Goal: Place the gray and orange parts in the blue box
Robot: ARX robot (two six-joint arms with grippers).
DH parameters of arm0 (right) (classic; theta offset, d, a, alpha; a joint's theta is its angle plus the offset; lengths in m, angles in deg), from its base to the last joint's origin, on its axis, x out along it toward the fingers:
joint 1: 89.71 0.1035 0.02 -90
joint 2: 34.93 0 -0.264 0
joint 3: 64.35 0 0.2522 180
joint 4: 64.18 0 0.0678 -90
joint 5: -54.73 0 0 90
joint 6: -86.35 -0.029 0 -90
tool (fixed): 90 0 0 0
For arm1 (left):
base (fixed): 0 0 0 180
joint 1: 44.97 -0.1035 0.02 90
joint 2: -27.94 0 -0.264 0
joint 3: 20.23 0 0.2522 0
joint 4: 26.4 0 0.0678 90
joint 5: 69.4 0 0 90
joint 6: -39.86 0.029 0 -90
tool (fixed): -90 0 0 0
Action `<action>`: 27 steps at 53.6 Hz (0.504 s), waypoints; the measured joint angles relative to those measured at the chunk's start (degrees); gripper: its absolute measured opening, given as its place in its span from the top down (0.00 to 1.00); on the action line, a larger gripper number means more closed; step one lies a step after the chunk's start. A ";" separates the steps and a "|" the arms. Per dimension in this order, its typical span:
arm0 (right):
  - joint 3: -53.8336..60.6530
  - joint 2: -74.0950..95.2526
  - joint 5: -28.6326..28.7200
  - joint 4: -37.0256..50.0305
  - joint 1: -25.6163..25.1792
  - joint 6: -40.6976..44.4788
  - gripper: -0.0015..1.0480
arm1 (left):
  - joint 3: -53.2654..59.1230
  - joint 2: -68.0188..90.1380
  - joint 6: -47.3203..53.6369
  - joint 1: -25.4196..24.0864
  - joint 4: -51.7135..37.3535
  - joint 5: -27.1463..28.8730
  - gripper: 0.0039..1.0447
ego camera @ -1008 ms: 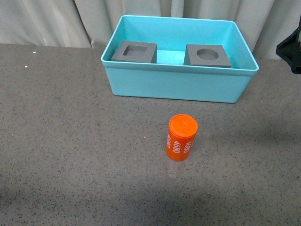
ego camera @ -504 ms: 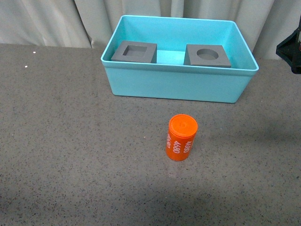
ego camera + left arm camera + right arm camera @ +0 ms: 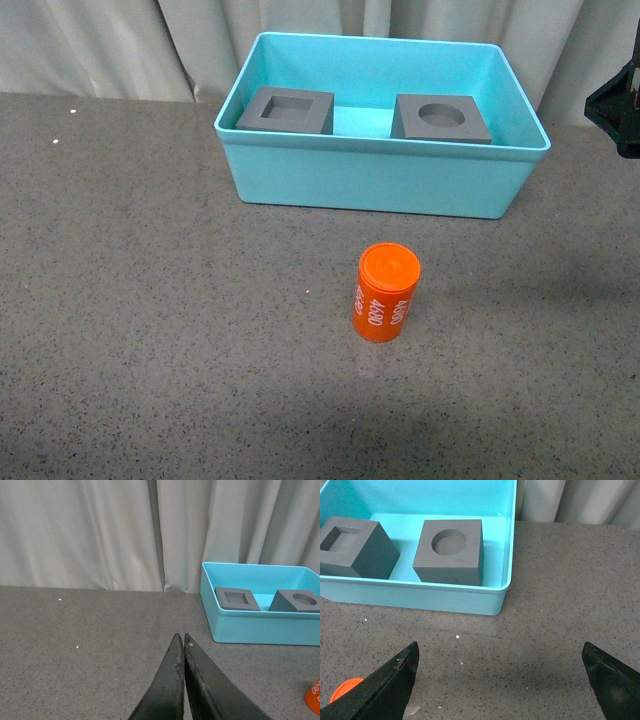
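Note:
The blue box [image 3: 380, 180] stands at the back middle of the table. Inside it sit the gray cube with a square recess [image 3: 286, 110] on the left and the gray cube with a round recess [image 3: 441, 118] on the right. The orange cylinder [image 3: 386, 292] with white numerals stands upright on the table in front of the box. My right gripper [image 3: 500, 652] is open and empty, above bare table just outside the box's near right corner [image 3: 490, 605]; part of it shows at the front view's right edge [image 3: 615, 110]. My left gripper [image 3: 180, 637] is shut and empty, left of the box [image 3: 260, 622].
The table is dark speckled gray [image 3: 150, 300]. A pale curtain [image 3: 100, 40] hangs behind it. The orange cylinder's edge shows low in the right wrist view [image 3: 345, 690] and at the left wrist view's edge [image 3: 314, 695].

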 joint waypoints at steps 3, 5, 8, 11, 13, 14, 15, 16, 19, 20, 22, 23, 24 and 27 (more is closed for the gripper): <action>0.00 0.00 -0.02 0.00 0.00 0.00 0.09 | 0.00 0.00 0.00 0.00 0.00 0.00 0.87; 0.00 0.00 -0.02 0.00 0.00 0.00 0.09 | 0.00 0.00 0.00 0.00 0.00 0.00 0.82; 0.00 0.00 -0.04 0.00 0.00 0.00 0.09 | 0.00 -0.02 0.00 0.00 0.00 0.00 0.73; 0.00 0.00 -0.07 0.00 0.00 0.00 0.09 | 0.00 -0.04 0.00 0.00 0.00 0.00 0.66; 0.00 0.00 -0.04 0.00 0.00 0.00 0.09 | 0.00 -0.04 0.00 0.00 0.00 0.00 0.58; 0.00 0.00 -0.04 0.00 0.00 0.00 0.09 | 0.00 -0.04 0.00 0.00 0.00 0.00 0.54; 0.00 0.00 -0.04 0.00 0.00 0.00 0.09 | 0.00 -0.04 0.00 0.00 0.00 0.00 0.51; 0.00 0.00 -0.04 0.00 0.00 0.00 0.09 | 0.00 -0.04 0.00 0.00 0.00 0.00 0.49; 0.00 0.00 -0.04 0.00 0.00 0.00 0.09 | 0.00 -0.04 0.00 0.00 0.00 0.00 0.40; 0.00 0.00 -0.04 0.00 0.00 0.00 0.09 | 0.00 -0.04 0.00 0.00 0.00 0.00 0.39; 0.00 0.00 -0.04 0.00 0.00 0.00 0.09 | 0.00 -0.04 0.00 0.00 0.00 0.00 0.32; 0.00 0.00 -0.04 0.00 0.00 0.00 0.09 | 0.00 -0.04 0.00 0.00 0.00 0.00 0.28; 0.00 0.00 -0.04 0.00 0.00 0.00 0.09 | 0.00 -0.04 0.00 0.00 0.00 0.00 0.23; 0.61 0.15 -0.04 2.10 0.11 1.84 0.09 | 0.00 -0.04 0.00 0.00 0.00 0.00 0.13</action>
